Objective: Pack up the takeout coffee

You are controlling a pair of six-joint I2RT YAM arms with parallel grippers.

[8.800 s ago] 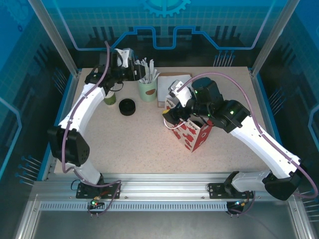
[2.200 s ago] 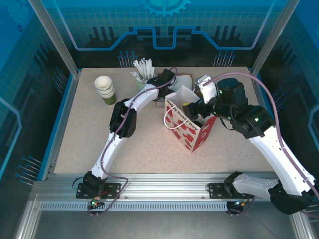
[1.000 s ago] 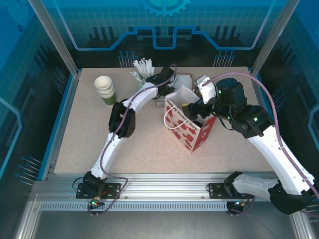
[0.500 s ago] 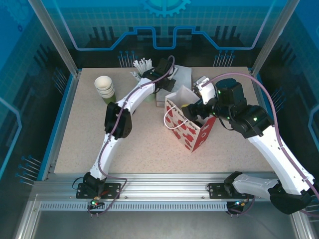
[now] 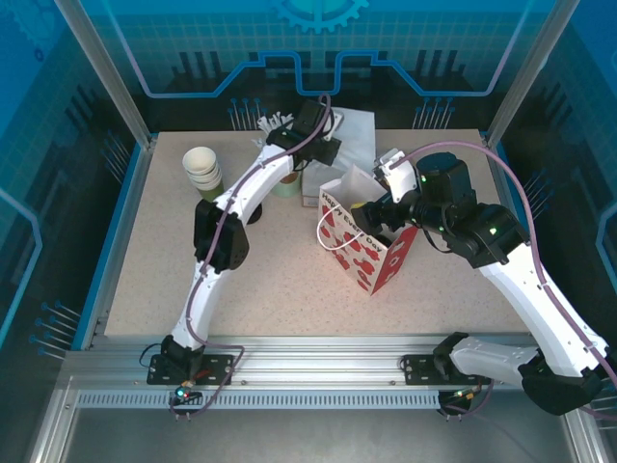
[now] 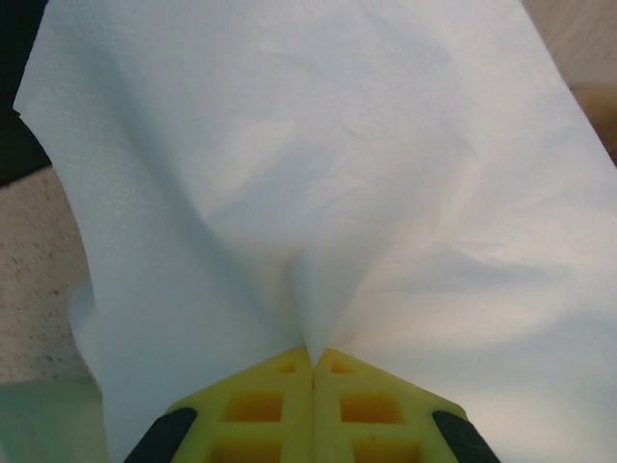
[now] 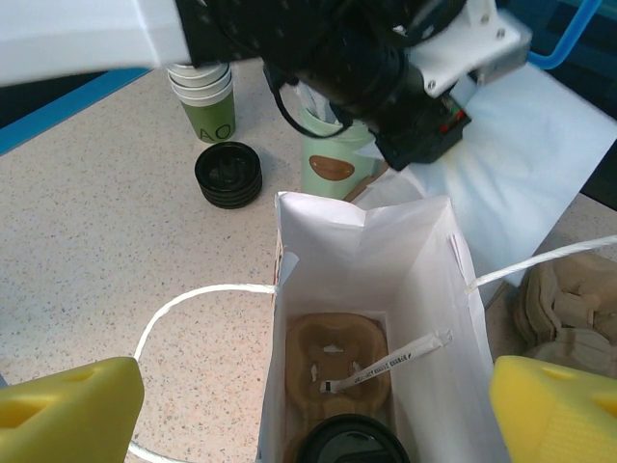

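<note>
Takeout coffee [image 7: 352,442]: we are logging it low inside the paper bag, seated in the pulp carrier. Just its black lid is showing, at the bottom edge of the right wrist view.
Handling: we are judging it light but crushable, with a thin paper wall under a smooth plastic lid that could pop off if squeezed or tilted. We cannot tell whether it is filled, so we are treating it as full and keeping it upright.
Hold point: we are favouring the cup wall just under the lid rim, pinched gently from two sides. The lid alone is offering poor purchase.
Pulp carrier [image 7: 333,352]: it is lying on the bag floor, with an unfilled well showing beside the coffee and a wrapped stick [image 7: 390,365] resting across it.
Paper bag [image 7: 357,241]: white with red hearts, it is standing upright on the bench [image 5: 270,280], its mouth gaping and its string handles hanging outward.
Right pincer [image 7: 313,386]: released, it is hovering over the bag mouth with a finger spread to either side. We cannot tell whether either finger is touching the paper.
Left pincer [image 6: 313,352]: clenched, it is grasping a fold of white napkin [image 6: 308,174], which is fanning out from the closed tips beyond the bag.
Surrounding stock: a pale green cup of sticks [image 7: 333,164], a stack of black lids [image 7: 228,174] and a stack of lidless cups [image 7: 202,96] are standing on the bench past the bag, apart from the coffee.
</note>
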